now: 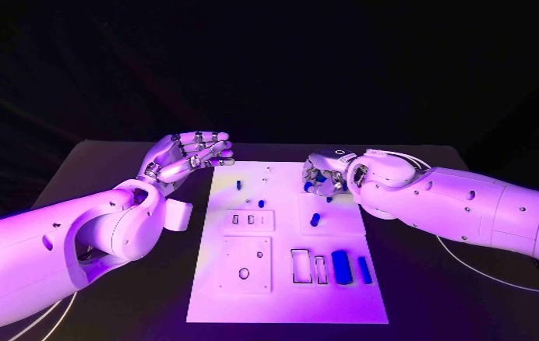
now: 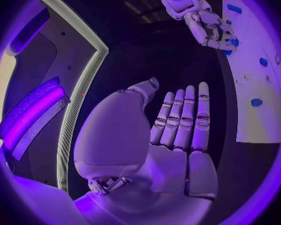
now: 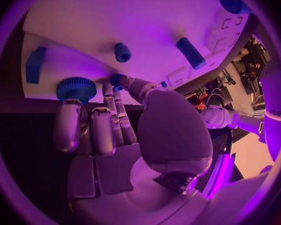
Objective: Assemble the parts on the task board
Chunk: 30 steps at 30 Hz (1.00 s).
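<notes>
The white task board (image 1: 287, 294) lies in the middle of the black table. My right hand (image 1: 327, 174) hovers over its far right part, and thumb and a finger pinch a small blue part (image 3: 117, 79). Just beside the fingertips sits a blue ridged round part (image 3: 76, 88). A short blue peg (image 3: 122, 52), a longer blue peg (image 3: 190, 52) and a blue block (image 3: 35, 64) lie on the board beyond the hand. My left hand (image 1: 191, 155) is raised at the board's far left corner, its fingers (image 2: 185, 115) straight and apart, holding nothing.
Two long blue blocks (image 1: 341, 267) stand beside empty slots (image 1: 301, 265) at the board's near right. A blue peg (image 1: 315, 219) and smaller blue pieces (image 1: 262, 203) lie mid-board. Black table (image 1: 101, 170) surrounds the board.
</notes>
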Each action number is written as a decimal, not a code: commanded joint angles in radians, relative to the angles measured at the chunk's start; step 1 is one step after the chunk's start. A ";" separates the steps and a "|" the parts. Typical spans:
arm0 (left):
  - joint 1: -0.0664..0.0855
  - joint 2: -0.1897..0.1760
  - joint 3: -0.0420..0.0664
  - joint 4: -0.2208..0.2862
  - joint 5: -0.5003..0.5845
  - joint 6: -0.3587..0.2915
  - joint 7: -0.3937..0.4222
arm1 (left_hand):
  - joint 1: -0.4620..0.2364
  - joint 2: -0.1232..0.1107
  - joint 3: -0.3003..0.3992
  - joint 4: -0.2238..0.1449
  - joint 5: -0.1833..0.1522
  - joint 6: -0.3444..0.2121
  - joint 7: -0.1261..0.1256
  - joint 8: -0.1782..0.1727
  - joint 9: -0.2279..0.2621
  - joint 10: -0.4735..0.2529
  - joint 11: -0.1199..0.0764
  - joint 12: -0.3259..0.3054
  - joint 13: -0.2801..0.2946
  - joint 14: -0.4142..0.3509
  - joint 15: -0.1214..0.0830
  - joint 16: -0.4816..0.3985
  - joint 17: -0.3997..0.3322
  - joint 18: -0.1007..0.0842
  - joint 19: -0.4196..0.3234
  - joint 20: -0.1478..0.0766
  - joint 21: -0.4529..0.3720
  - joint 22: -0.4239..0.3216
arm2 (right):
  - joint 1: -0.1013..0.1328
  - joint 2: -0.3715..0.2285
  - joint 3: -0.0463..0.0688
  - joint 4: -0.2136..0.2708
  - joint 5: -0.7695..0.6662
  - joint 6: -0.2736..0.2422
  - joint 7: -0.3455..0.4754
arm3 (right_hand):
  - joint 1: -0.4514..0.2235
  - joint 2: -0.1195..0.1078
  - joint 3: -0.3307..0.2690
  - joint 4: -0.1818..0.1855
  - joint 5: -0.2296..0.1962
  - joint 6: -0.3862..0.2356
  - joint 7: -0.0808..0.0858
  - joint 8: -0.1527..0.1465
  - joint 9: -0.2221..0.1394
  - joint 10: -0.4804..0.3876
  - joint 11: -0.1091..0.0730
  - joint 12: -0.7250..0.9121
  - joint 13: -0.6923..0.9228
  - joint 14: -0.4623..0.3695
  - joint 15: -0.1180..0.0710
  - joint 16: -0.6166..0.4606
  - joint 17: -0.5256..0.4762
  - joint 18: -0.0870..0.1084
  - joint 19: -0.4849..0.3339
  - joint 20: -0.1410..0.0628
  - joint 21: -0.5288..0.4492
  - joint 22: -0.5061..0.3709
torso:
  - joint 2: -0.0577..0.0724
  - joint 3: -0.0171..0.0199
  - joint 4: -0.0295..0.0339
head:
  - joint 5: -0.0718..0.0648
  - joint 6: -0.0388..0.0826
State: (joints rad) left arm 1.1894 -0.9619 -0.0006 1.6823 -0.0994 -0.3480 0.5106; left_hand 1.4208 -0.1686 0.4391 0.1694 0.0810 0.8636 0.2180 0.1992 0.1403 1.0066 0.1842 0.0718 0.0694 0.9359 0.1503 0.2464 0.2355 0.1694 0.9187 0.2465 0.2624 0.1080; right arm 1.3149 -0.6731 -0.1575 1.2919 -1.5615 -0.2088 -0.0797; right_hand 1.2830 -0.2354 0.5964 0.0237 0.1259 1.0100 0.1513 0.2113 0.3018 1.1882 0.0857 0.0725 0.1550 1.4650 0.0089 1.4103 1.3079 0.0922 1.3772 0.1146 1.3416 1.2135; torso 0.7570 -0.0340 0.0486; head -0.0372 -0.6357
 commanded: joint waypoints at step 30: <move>0.005 0.008 0.001 -0.011 0.016 0.029 -0.007 | 0.008 0.000 0.004 -0.012 -0.005 -0.007 0.020 0.002 0.002 -0.004 0.005 -0.005 -0.001 -0.010 -0.001 -0.003 0.005 0.013 0.007 0.002 0.007 0.002 | 0.006 0.134 0.006 -0.069 -0.012 -0.263 -0.046 | 0.038 0.062 0.029 -0.025 -0.004 0.057 -0.024 0.059 0.062 0.066 -0.025 0.024 0.028 0.063 -0.023 0.024 0.025 -0.025 0.017 -0.022 0.030 0.042 | 0.006 0.0002 0.0016 | 0.006 0.017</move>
State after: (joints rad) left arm 1.1921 -0.9573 -0.0005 1.6697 -0.0918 -0.3391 0.5000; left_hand 1.4206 -0.1683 0.4431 0.1655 0.0810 0.8636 0.2180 0.1991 0.1410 1.0065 0.1842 0.0723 0.0693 0.9338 0.1482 0.2464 0.2387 0.1695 0.9186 0.2464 0.2658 0.1086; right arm 1.3196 -0.5443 -0.1521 1.2295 -1.5584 -0.4358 -0.1148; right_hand 1.3191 -0.1814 0.6264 0.0037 0.1202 1.0660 0.1233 0.2658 0.3625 1.2488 0.0641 0.0955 0.1791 1.4665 -0.0077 1.4294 1.3075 0.0768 1.3933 0.0984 1.3680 1.2554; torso 0.7616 -0.0330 0.0496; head -0.0324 -0.6197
